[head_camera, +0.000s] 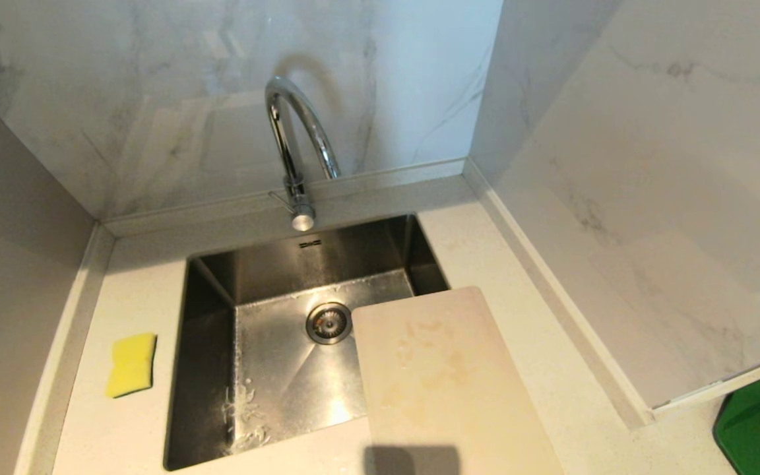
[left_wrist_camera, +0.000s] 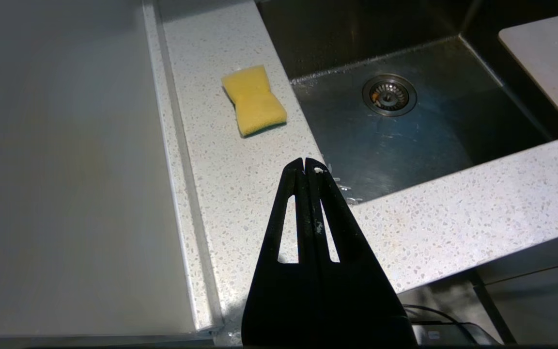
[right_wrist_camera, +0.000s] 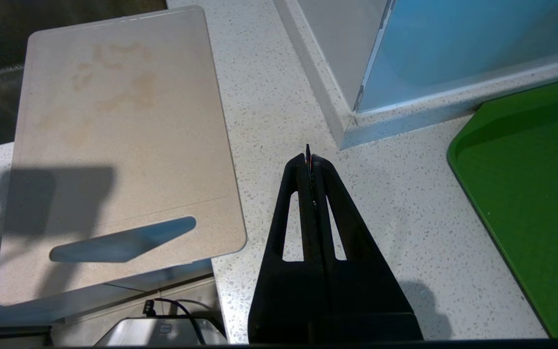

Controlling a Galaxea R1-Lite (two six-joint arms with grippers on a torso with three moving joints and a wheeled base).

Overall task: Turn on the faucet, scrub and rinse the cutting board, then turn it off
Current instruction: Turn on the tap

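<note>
I take the sink (head_camera: 208, 369) as my landmark. The faucet (head_camera: 295, 142) stands behind its far rim, spout arching over the basin, with the small lever at its base on the sink's left side; no water runs, so opening it looks like my first step. My left gripper (left_wrist_camera: 306, 167) hangs over the near counter strip by the sink's near-left corner, jaws clenched on nothing, with the yellow sponge (left_wrist_camera: 254, 99) on the counter just left of the sink (that puts the scrubbing tool on this arm's side). My right gripper (right_wrist_camera: 309, 154) hovers over the counter right of the sink, jaws pressed together and empty. The cutting board (head_camera: 443, 382) lies across the sink's near-right corner, its far end jutting over the basin and its slotted end overhanging the counter's front edge, long axis running from the faucet side toward me. I judge the left arm nearer the lever, which lies straight beyond the sink from it.
</note>
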